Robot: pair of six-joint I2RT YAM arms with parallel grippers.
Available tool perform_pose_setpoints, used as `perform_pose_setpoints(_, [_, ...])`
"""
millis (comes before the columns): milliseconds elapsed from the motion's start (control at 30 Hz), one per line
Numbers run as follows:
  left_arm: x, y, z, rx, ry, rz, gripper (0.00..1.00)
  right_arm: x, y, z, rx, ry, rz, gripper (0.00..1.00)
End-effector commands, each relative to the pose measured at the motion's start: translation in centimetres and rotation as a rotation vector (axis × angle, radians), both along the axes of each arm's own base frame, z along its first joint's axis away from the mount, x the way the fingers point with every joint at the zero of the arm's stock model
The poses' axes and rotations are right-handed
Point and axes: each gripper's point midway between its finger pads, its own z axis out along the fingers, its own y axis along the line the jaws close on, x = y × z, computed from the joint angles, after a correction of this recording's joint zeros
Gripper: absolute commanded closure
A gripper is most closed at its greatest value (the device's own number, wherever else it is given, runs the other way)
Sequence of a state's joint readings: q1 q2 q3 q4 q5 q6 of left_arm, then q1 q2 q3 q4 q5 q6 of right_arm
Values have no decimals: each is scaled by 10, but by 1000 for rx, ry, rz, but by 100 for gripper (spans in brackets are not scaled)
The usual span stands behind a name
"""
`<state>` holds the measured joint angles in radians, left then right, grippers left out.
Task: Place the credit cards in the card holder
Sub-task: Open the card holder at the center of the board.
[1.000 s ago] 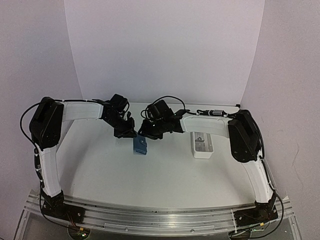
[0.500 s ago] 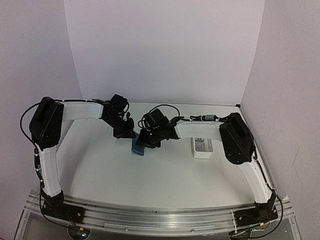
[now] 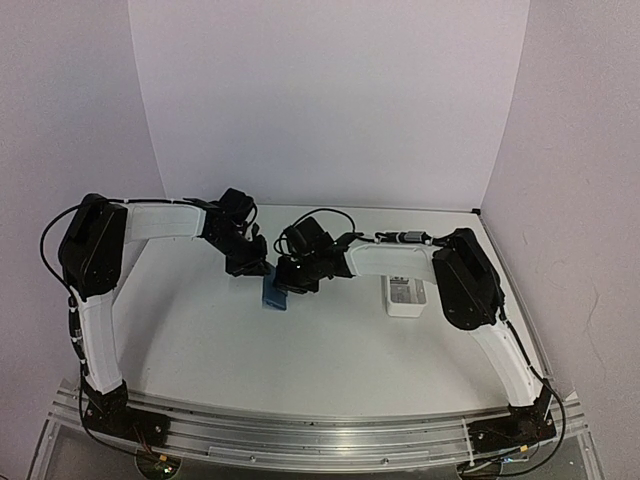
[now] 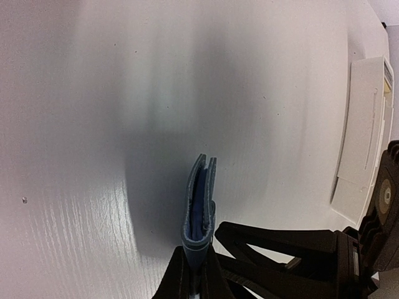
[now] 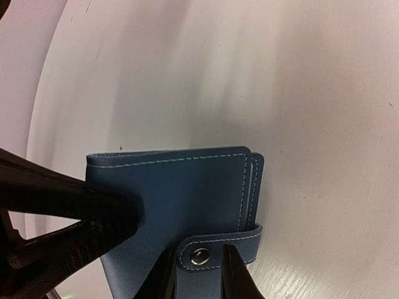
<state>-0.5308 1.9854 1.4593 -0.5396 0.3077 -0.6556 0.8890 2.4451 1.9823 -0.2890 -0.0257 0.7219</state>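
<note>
The blue card holder [image 3: 274,296] is held up above the table, folded shut. My left gripper [image 3: 255,268] is shut on its spine end, seen edge-on in the left wrist view [image 4: 201,205] between the gripper's [image 4: 196,277] dark fingers. My right gripper [image 3: 292,280] is at the holder's flat side [image 5: 181,193]. Its jaws [image 5: 199,271] stand close on either side of the snap tab [image 5: 218,246], which wraps over the open edge with its stud fastened. No loose credit card shows; any cards are hidden.
A long narrow white tray [image 3: 405,293] sits on the table right of the grippers and shows at the right edge of the left wrist view [image 4: 365,124]. White walls close off the back and both sides of the table.
My right gripper has moved down onto the card holder's snap tab. The holder now looks narrower, turned more edge-on. The left gripper has kept its hold.
</note>
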Motion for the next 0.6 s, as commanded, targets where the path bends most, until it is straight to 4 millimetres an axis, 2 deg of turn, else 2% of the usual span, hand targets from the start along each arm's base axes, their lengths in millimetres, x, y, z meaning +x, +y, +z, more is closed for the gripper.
perform_pose_setpoints(0, [10, -17, 29, -74, -63, -21, 100, 4, -1, -7, -37, -30, -15, 80])
perform_pose_setpoints(233, [8, -17, 27, -76, -54, -24, 100, 15, -9, -1, -70, -82, -62, 99])
perform_pose_setpoints(433, [6, -17, 26, -79, -50, -31, 100, 17, -13, -3, -86, -93, -67, 100])
perform_pose_setpoints(567, [7, -11, 18, -37, -68, -51, 100, 18, -34, -9, -133, -96, -97, 100])
